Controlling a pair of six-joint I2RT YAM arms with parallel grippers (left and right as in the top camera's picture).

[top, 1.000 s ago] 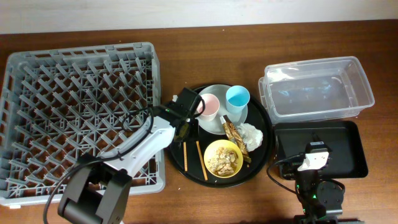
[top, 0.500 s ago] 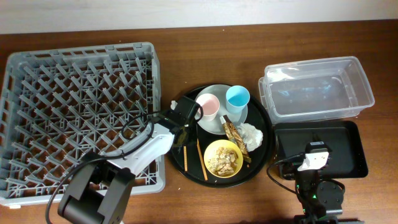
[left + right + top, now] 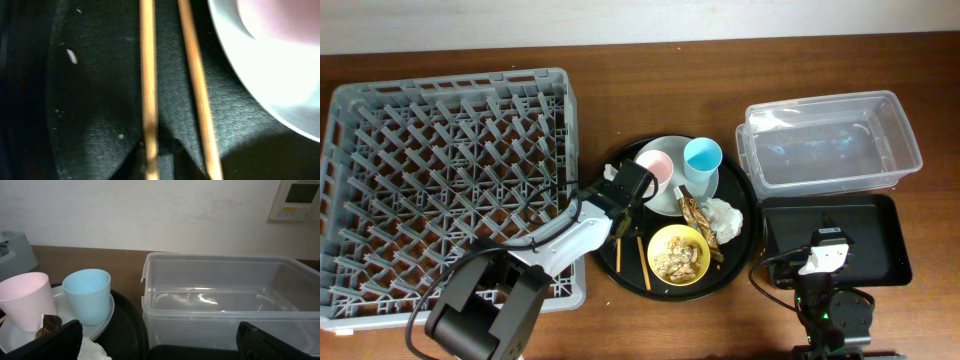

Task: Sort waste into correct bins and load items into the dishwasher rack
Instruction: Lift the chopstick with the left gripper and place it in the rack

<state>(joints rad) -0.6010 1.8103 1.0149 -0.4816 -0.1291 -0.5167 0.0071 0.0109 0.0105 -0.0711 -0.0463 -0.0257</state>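
Two wooden chopsticks (image 3: 618, 252) lie side by side on the round black tray, left of the yellow bowl (image 3: 656, 250) of food scraps (image 3: 680, 258). My left gripper (image 3: 619, 224) is low over their far ends. In the left wrist view its dark fingers (image 3: 150, 167) sit close on both sides of the left chopstick (image 3: 147, 75), beside the pale plate (image 3: 270, 75). The pink cup (image 3: 657, 168) and blue cup (image 3: 702, 157) stand on the plate (image 3: 660, 203). The wrapper (image 3: 697, 212) and napkin (image 3: 725, 215) lie beside it. My right gripper (image 3: 170, 342) is open and empty.
The grey rack (image 3: 450, 180) fills the left side. The clear tub (image 3: 752, 150) stands at the right, with the shallow black tray (image 3: 885, 240) in front of it under my right gripper (image 3: 823, 255). The round black tray (image 3: 738, 245) holds everything else.
My left gripper has moved down onto the chopsticks. The right arm has not moved.
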